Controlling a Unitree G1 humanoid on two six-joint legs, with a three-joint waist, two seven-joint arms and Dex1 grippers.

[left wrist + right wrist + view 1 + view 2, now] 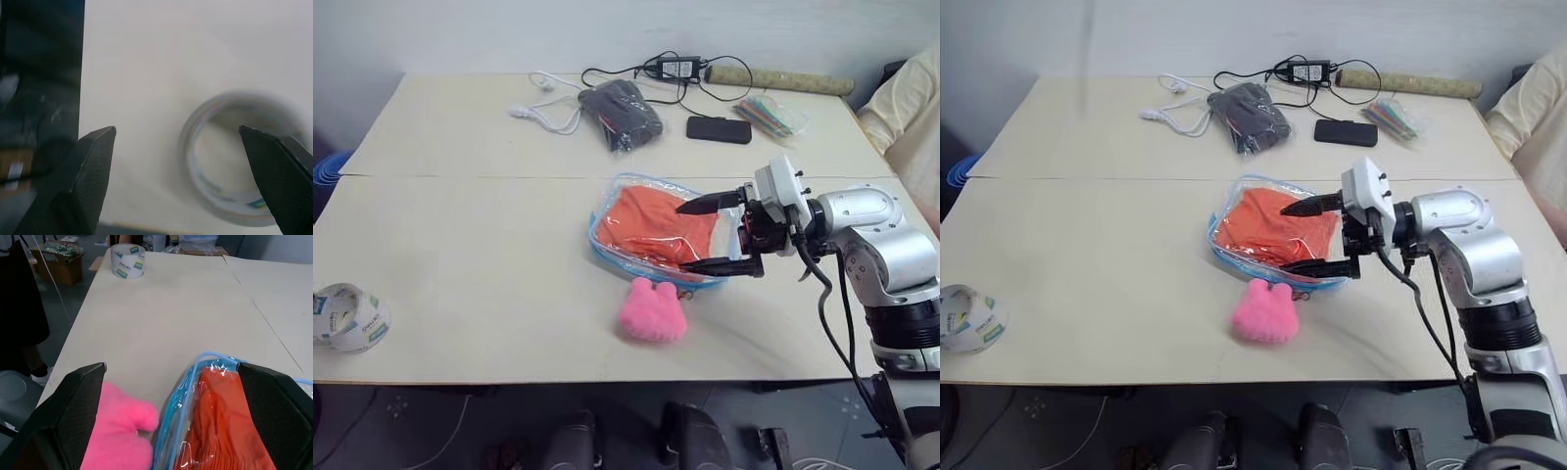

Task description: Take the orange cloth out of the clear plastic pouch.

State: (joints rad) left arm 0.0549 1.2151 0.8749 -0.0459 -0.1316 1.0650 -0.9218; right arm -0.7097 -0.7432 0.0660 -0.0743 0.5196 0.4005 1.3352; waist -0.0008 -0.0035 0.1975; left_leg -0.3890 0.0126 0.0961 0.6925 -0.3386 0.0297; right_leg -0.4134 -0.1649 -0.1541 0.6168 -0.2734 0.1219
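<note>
Near the middle of the pale table (pixel 460 284), the orange cloth (pixel 651 223) lies inside the clear plastic pouch (pixel 636 257), which rests flat with its blue-trimmed edge curving round the fabric. Just beside the pouch, on the side nearest the table's front edge, sits a fluffy pink plush toy (pixel 653 310), close to the blue trim. The right gripper (pixel 710 235) reaches in from the right with its two black fingers spread wide, one above the cloth and one low by the pouch's near edge; it has hold of nothing. Further back on the table lie a dark grey bagged bundle (pixel 622 115), a black phone (pixel 719 129), a small bag of coloured sticks (pixel 771 114) and a charger with cables (pixel 672 69). Far off at the table's left front corner stands a roll of tape (pixel 347 315), and the left gripper (pixel 178 147) hovers over it, fingers wide apart and empty.
</note>
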